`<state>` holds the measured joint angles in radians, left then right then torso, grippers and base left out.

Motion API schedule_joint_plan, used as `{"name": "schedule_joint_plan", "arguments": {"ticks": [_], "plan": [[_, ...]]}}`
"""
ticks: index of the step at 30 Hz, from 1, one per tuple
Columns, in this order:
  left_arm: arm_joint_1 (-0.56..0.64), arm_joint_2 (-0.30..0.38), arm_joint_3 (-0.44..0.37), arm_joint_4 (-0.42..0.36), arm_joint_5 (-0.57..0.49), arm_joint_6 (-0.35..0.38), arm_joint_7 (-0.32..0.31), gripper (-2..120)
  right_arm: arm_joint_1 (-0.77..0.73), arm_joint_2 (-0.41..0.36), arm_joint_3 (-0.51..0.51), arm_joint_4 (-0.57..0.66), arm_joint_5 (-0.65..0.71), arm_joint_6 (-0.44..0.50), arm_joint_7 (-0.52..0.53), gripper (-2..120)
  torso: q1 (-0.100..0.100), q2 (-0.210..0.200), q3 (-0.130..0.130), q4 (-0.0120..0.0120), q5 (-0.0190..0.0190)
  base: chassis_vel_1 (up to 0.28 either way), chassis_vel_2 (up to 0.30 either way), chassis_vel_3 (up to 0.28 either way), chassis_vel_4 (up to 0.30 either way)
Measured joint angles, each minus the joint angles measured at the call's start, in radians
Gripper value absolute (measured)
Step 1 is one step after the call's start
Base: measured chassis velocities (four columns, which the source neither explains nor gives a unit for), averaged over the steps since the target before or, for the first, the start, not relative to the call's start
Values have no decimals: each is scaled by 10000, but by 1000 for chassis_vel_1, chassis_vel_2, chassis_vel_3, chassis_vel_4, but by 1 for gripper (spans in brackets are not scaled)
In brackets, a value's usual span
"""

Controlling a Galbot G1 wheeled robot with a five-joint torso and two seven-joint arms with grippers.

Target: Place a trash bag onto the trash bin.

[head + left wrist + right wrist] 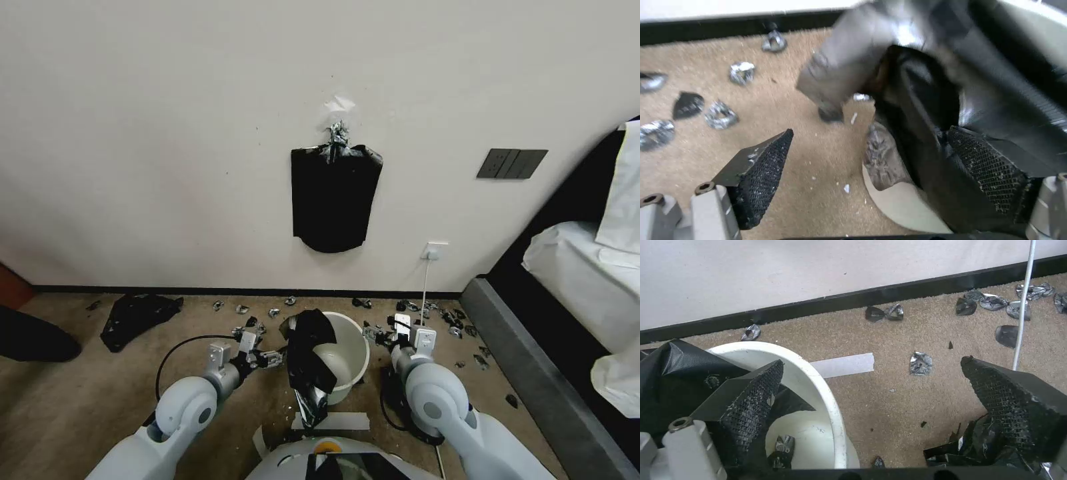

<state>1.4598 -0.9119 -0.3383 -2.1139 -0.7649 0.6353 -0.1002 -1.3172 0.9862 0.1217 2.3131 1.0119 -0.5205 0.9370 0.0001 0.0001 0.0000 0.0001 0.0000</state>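
The cream-white trash bin stands on the carpet close in front of me. The black trash bag hangs crumpled over its left rim, partly inside and partly trailing down the near side. My left gripper is just left of the bag and open; in the left wrist view one pad rests against the bag film while the other is over bare carpet. My right gripper is open at the right rim, straddling it, with one finger over the bin's inside and nothing between the fingers.
A flat black bundle hangs on the wall above the bin. A lumpy black heap lies on the floor at the left. Foil and plastic scraps litter the carpet. A white cable and a bed are at the right.
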Motion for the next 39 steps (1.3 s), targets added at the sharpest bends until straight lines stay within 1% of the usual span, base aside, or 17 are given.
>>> {"name": "schedule_joint_plan", "arguments": {"ticks": [5,7,10,15,20,28,29,30,32,33,35,36,38,39], "plan": [[-542,-61,506,350,-93,154,-223,91,-198,15,163,47,-116,35,-94,100,0,0,0,-1,-1,0,0,0,0],[-749,-96,657,413,-565,158,-539,89,-338,38,258,60,-205,53,-172,100,0,0,0,-3,0,0,0,0,0],[-810,-57,678,412,-796,160,-700,89,-420,57,316,86,-230,58,-210,100,0,0,0,-2,0,0,0,0,0],[-844,148,662,350,-1049,185,-790,89,-440,79,368,99,-245,64,-234,100,0,0,0,1,0,0,0,0,0],[-1001,186,776,412,-1186,237,-920,89,-431,76,379,99,-245,71,-236,100,0,0,0,0,-1,0,0,0,0],[-1243,233,922,476,-1596,497,-1276,88,-462,90,381,73,-327,99,-264,100,0,0,0,-1,-1,0,0,0,0],[-1300,237,974,475,-1773,592,-1448,87,-473,103,378,66,-355,101,-273,100,0,-1,0,-1,0,0,0,0,0],[-1300,237,974,475,-1773,592,-1448,87,-473,103,378,66,-355,101,-273,100,0,-1,0,-1,0,0,0,0,0],[-1447,232,1116,475,-2110,750,-1816,87,-490,121,370,51,-409,104,-294,100,0,0,0,-1,0,0,0,0,0],[-1447,232,1116,475,-2110,750,-1816,87,-490,121,370,51,-409,104,-294,100,0,0,0,-1,0,0,0,0,0],[-1635,187,1256,476,-2478,825,-2185,87,-504,126,370,35,-451,113,-315,100,0,0,0,0,0,0,0,0,0],[-1635,187,1256,476,-2478,825,-2185,87,-504,126,370,35,-451,113,-315,100,0,0,0,0,0,0,0,0,0],[-1843,133,1393,488,-2880,874,-2543,87,-517,123,377,26,-481,124,-330,100,0,0,0,-1,0,0,0,0,0],[-1843,133,1393,488,-2880,874,-2543,87,-517,123,377,26,-481,124,-330,100,0,0,0,-1,0,0,0,0,0]]}}
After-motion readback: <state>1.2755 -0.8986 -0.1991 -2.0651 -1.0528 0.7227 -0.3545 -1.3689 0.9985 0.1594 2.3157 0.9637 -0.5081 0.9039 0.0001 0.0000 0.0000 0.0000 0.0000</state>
